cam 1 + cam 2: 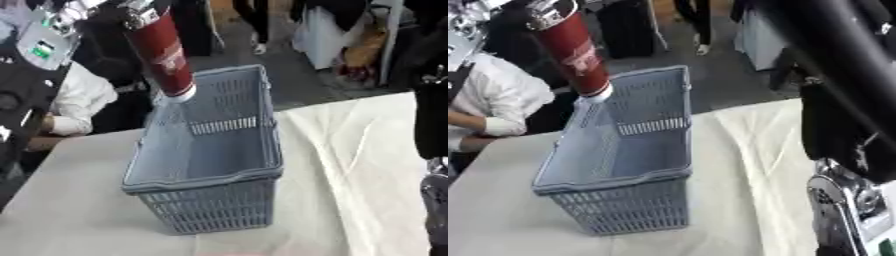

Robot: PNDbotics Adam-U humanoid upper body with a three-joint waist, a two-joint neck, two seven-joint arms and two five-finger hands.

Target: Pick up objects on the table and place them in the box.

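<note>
You are looking at evenly lit, fairly bright pictures with soft, diffuse light and no hard glare. The whole view is soft and slightly smeared. The left hand [140, 15], at the top left, is blurred, and so is the red can [164, 52] it holds; the print on the can cannot be read. Below the hand, the grey basket [210, 200] throws only a faint shadow onto the pale cloth [350, 165] covering the bench, on the near side of its base. The mesh of the basket wall stays legible. At the right edge, the dark right arm [842, 75] is close to the lens, out of focus and nearly featureless. The floor beyond the bench is dimmer.
</note>
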